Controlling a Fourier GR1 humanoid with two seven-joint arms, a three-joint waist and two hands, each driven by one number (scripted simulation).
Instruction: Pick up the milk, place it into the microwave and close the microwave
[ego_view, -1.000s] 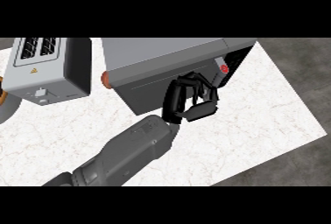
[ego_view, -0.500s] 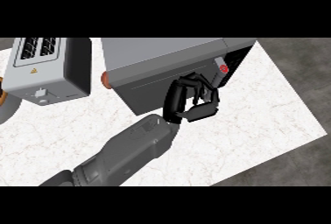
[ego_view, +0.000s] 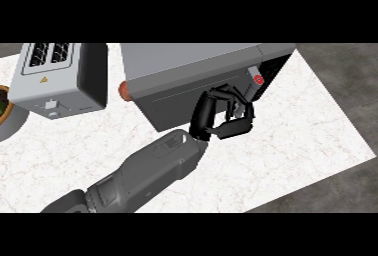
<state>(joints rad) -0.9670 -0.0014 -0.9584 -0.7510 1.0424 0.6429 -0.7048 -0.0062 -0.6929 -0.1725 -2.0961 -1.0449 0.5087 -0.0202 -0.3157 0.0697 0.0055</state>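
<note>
The grey microwave stands at the back of the white marble counter. Its dark door faces me and looks nearly closed. My left hand reaches in from the lower left and rests against the right part of the door front, fingers curled and holding nothing. A small red and white thing shows in the dark gap at the door's right edge; I cannot tell whether it is the milk. My right hand is out of view.
A grey toaster stands left of the microwave. Part of a round bowl shows at the far left edge. An orange thing peeks out at the microwave's left corner. The counter's right edge runs diagonally beside the microwave.
Almost nothing differs; the left hand stays at the door front and the forearm has shifted only slightly.
</note>
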